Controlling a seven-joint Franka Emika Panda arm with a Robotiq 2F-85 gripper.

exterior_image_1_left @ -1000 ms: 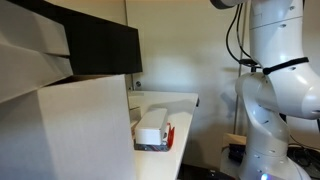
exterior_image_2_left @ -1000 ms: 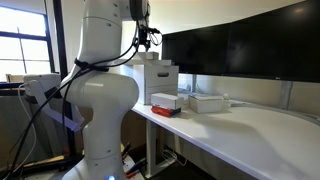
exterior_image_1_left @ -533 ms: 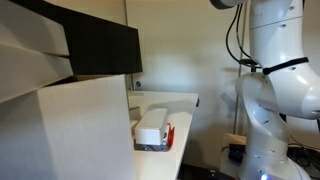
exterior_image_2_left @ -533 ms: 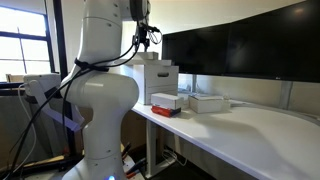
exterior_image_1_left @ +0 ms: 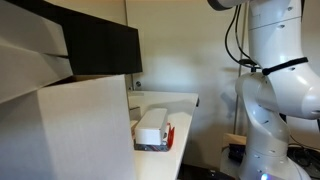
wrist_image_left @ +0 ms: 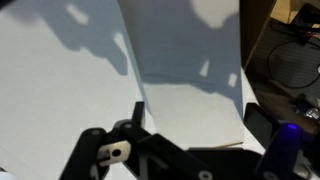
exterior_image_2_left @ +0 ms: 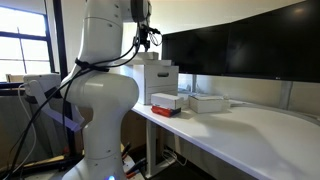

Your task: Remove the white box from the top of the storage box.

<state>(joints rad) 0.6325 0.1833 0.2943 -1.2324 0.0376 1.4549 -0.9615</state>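
Your arm (exterior_image_2_left: 100, 90) stands tall beside the table (exterior_image_2_left: 250, 130) with the wrist lifted high and the gripper (exterior_image_2_left: 149, 39) pointing down. Its jaws are spread. The white box (exterior_image_2_left: 166, 98) lies flat on top of the storage box (exterior_image_2_left: 164, 110) at the table's near end, just below the gripper and untouched by it.
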